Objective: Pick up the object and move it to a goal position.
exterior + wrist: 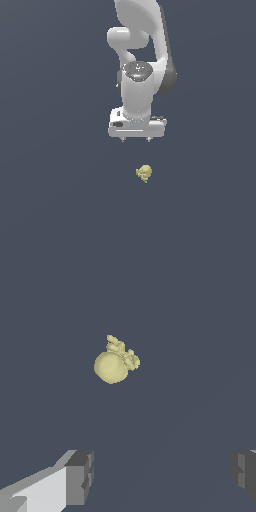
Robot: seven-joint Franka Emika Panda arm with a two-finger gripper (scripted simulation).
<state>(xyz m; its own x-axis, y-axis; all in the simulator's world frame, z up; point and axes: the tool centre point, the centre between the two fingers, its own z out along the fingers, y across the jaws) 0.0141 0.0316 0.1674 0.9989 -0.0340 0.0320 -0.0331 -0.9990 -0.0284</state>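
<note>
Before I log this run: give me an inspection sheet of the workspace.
Surface: flat, plain dark grey-blue floor, no marks seen.
Job's things: one small pale yellow lump, rounded with a knobbly side, lying apart from the arm; no goal marker seen.
Clutter: nothing seen.
Tool: white tool open, empty, fingers spread wide, not touching the lump, which lies beyond the fingertips in the wrist view.
Cables: nothing seen.
Surroundings: only the white arm; nothing else seen.
</note>
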